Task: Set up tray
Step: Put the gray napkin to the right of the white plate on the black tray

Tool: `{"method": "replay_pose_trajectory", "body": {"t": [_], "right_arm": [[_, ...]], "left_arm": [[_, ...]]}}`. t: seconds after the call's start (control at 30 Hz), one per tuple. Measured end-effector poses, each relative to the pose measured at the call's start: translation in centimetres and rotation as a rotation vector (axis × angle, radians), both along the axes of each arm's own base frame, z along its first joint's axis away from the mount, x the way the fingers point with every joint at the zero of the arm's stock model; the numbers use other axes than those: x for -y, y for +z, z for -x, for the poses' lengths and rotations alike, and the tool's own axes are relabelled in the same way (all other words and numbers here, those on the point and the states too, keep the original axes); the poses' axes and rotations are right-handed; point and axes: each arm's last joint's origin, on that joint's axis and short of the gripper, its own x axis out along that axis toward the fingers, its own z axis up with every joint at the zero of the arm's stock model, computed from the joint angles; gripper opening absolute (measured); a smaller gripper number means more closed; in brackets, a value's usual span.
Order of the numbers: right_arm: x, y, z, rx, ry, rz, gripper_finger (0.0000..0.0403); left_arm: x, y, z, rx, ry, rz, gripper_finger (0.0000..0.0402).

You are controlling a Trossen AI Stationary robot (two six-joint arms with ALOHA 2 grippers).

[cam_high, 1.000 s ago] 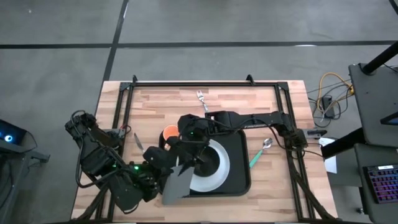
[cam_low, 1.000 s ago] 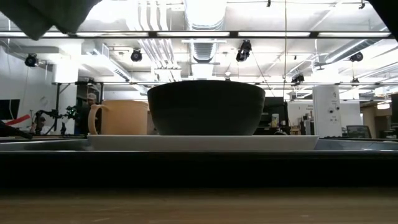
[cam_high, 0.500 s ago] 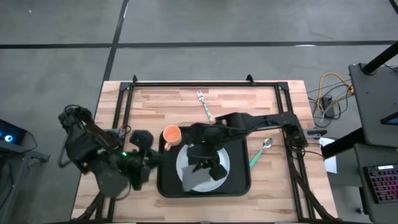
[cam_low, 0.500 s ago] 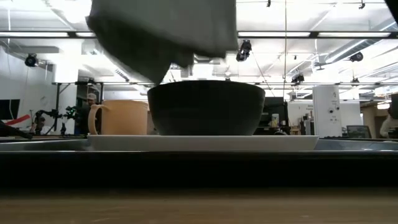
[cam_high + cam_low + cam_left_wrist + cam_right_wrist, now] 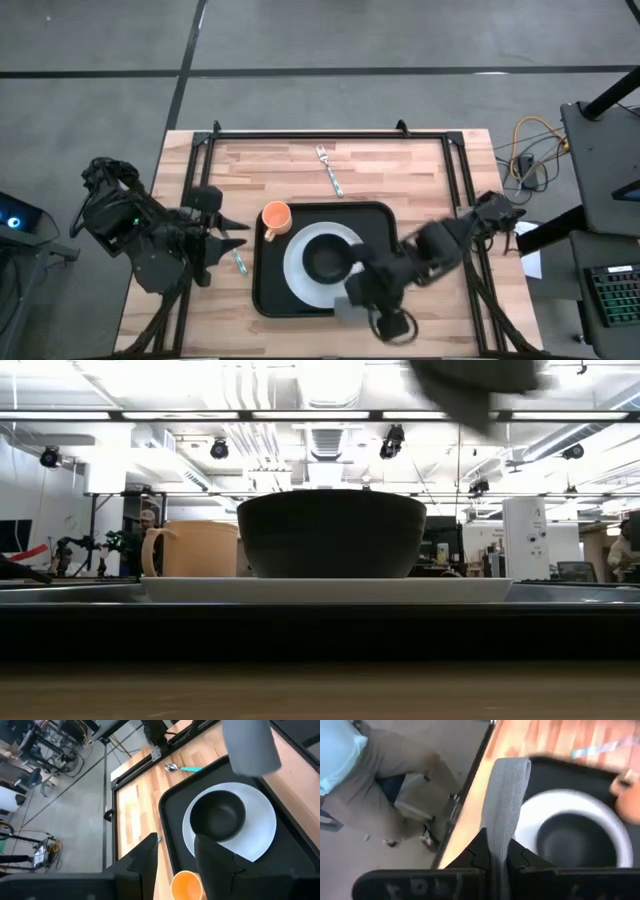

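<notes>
The setting is a robotics laboratory or industrial workshop. The wooden worktable (image 5: 400, 170) is bounded by a black metal frame (image 5: 330, 134) and stands on a grey concrete floor (image 5: 100, 60) marked with dark seam lines. Loose yellow cables (image 5: 530, 140) lie beside an adjacent equipment stand, and a backlit keyboard (image 5: 612, 290) is visible at the edge. The low view shows an open ceiling with exposed ventilation ducts (image 5: 250, 440), fluorescent strip lights (image 5: 330, 415), and suspended black spotlights (image 5: 392, 440). Tall white cabinets (image 5: 527, 535) and further equipment racks occupy the background
</notes>
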Motion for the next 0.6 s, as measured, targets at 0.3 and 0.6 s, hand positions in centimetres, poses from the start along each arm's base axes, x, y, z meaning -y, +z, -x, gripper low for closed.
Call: {"method": "replay_pose_trajectory", "body": {"t": [0.3, 0.6], "right_arm": [[-3.3, -1.9, 2.8, -0.092, -0.179, -0.009, 0.0008], [-0.2, -4.9, 5.0, -0.149, -0.352, 0.015, 0.0008]], "left_arm": [[0.2, -0.8, -0.2, -0.017, 0.01, -0.028, 0.011], [0.3, -1.1, -0.3, -0.021, 0.026, -0.014, 0.011]]}}
